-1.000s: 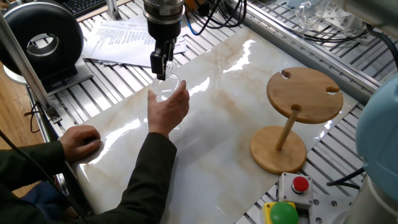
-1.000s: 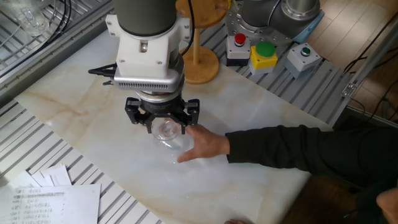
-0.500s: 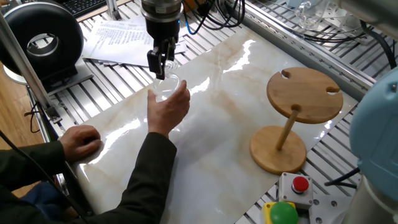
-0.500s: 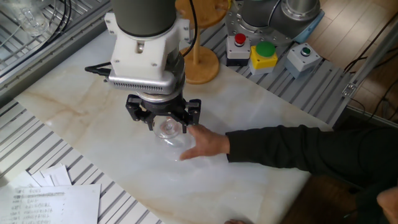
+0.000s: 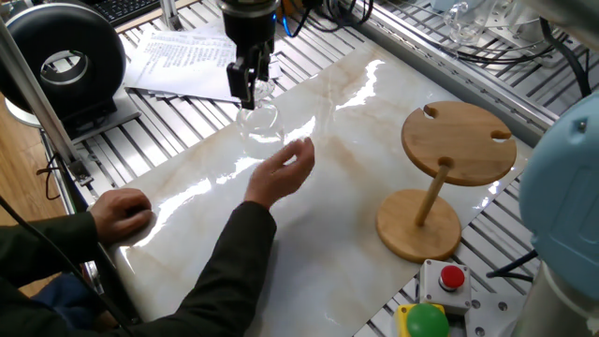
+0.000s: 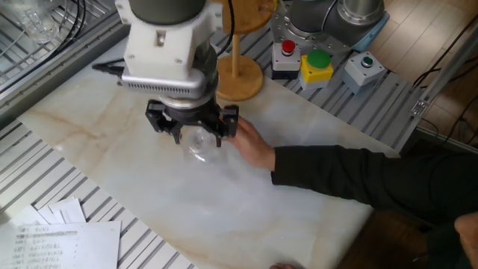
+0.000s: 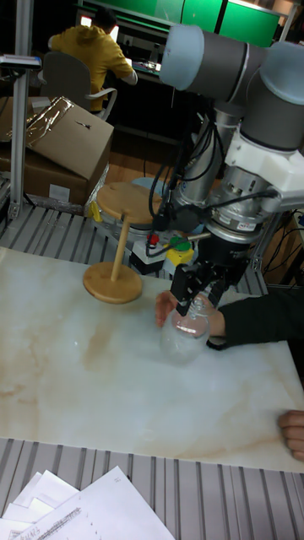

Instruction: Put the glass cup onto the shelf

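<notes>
**Helper's hand lets go; the glass hangs from the gripper alone**

The black two-finger gripper [image 5: 245, 86] has its jaws narrowed on the top of the small clear stemmed glass cup [image 5: 258, 125], which hangs bowl-down just above the pale marble-patterned tabletop [image 5: 328, 201], near its far-left part as one fixed view shows it. A second ago a person's hand [image 5: 284, 171] in a dark sleeve cupped the bowl from below; now that hand has drawn back toward the near edge and sits open, just beside the cup but apart from it. The arm has also lifted slightly and shifted sideways. In my judgement the handover is done and the grasp is carrying the glass unaided, so the carry to the stand can begin.

The light wooden shelf with a round notched top disc, thin dowel post and round base [image 5: 458, 140] stands near the right edge of the tabletop, well apart from the cup. The marble between them is bare, giving open room for travel. The red and green buttons [image 5: 437, 300] sit at the near-right corner beyond the shelf's base, and loose printed papers [image 5: 182, 58] lie off the far-left edge. The hand nearby is the main thing to avoid.
</notes>
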